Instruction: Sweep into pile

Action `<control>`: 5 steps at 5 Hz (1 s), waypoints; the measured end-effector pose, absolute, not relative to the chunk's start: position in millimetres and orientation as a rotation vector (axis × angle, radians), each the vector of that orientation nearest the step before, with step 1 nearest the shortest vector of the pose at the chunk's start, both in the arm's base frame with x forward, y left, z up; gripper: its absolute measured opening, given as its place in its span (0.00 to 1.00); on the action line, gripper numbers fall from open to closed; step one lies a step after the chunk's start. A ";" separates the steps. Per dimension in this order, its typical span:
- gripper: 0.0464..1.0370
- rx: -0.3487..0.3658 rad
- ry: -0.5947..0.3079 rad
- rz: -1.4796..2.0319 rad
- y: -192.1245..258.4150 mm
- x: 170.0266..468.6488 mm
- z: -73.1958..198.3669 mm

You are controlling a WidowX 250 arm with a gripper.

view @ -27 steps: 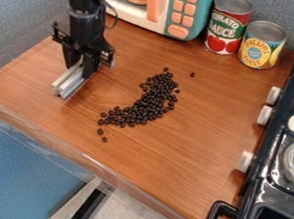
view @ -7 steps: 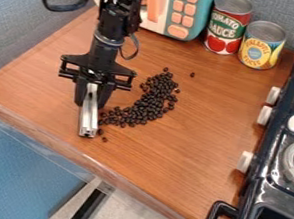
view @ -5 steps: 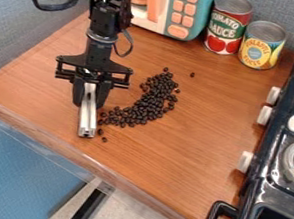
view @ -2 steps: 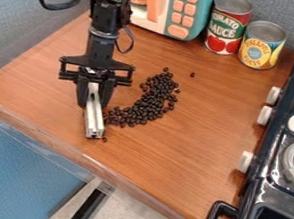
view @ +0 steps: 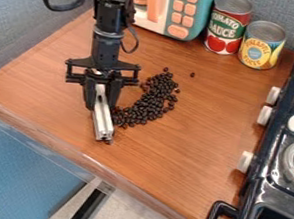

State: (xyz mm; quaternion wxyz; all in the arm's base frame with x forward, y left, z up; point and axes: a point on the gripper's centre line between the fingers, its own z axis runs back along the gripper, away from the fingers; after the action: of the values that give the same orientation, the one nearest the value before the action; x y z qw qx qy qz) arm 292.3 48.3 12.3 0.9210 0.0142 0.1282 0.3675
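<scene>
Jaws of the gripper [view: 101, 102]: closed on a silver bar [view: 103, 121], parted only by its width, left of view centre at 9 o'clock. Wooden worktop [view: 187, 136] beneath. Black toy stove [view: 276, 162] at 3 to 5 o'clock. Teal toy microwave [view: 202, 12] at 12. Two cans: red tomato can [view: 229, 26] at 1, yellow pineapple can [view: 261, 47] between 1 and 2. Dark beans [view: 154, 100] at centre, a curved band running from 1 to 7 o'clock, lower end against the bar. Smallest: lone bean [view: 192, 75], apart from the band, toward 1.
</scene>
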 end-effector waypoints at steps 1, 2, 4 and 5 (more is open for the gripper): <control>0.33 0.023 0.258 0.751 42.1 293.8 11.4; 0.33 0.016 0.249 0.760 35.9 296.3 11.6; 0.33 0.002 0.247 0.797 26.3 308.3 10.9; 0.33 0.001 0.232 0.802 20.0 321.4 10.6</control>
State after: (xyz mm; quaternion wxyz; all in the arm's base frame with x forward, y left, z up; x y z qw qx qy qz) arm 321.4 20.0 10.6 0.9141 0.0003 0.1125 0.3896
